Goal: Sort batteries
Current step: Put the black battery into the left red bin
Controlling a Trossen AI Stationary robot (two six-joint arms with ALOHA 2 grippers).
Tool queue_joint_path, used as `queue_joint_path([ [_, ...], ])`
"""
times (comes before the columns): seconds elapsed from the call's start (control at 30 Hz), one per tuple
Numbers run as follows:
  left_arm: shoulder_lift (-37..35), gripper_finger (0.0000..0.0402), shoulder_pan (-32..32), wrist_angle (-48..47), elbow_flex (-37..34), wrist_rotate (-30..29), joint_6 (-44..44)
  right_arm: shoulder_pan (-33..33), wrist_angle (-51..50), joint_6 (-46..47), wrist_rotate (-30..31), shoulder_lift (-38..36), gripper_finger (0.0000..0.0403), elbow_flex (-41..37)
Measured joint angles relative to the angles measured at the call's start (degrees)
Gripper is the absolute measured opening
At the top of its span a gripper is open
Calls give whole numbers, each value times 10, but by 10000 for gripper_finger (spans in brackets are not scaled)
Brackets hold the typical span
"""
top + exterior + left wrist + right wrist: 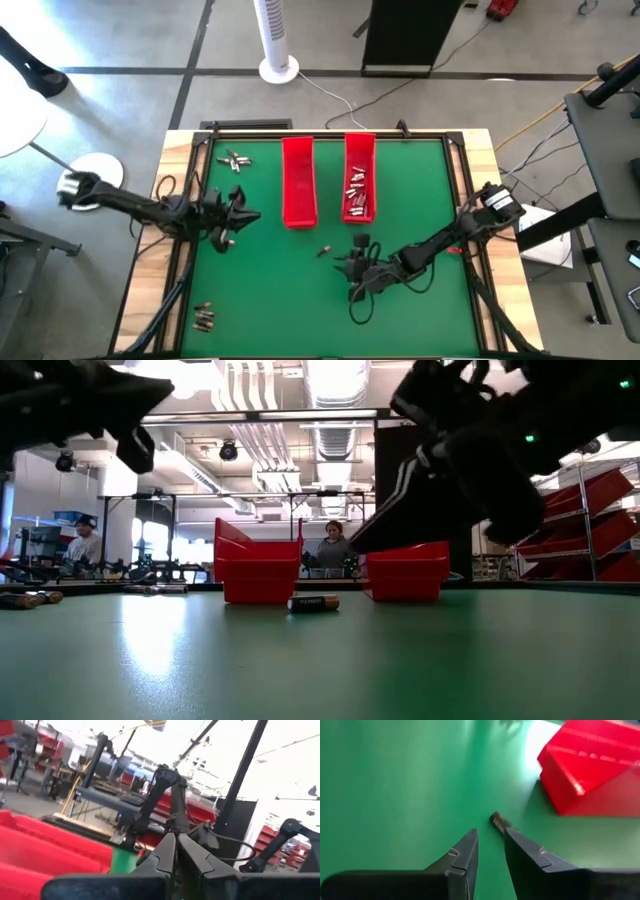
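Green felt covers the table [300,300], framed by a pale wooden border. Near its front left corner lies a small cluster of dark batteries [204,319]. Above the left part of the mat hangs the left gripper [243,213], its two fingers [170,855] pressed flat together with nothing between them. Toward the back left corner sits another little group of silvery batteries [235,159].

Two long red trays run from the back edge toward the middle. The left tray [298,181] looks bare inside in the high view; the right tray [359,176] holds a heap of silvery cells [357,196] in its nearer half. On the open felt in front of the trays, about midway between them, lies a single dark battery [324,250], on its side, seen side-on in the low view [313,602].

Just right of that battery is the right gripper [352,262], low over the mat. Its fingers stand slightly parted with a narrow gap and grip nothing; the loose battery [497,822] lies just beyond the fingertips, apart from them.
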Motion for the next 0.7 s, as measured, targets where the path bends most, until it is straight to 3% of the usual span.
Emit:
queue_joint_path([
  [0.17, 112, 0, -127, 32, 38, -154, 27, 30, 2, 24, -1, 0, 67, -1],
  [0.33, 259, 0, -218, 30, 127, -279, 21, 53, 11, 31, 5, 0, 54, -1],
  [0.57, 449, 0, -253, -24, 289, -312, 3, 70, 18, 39, 5, 0, 48, -2],
  [0.7, 547, 0, -253, -108, 383, -373, -62, 70, 19, 40, 5, 0, 49, -2],
])
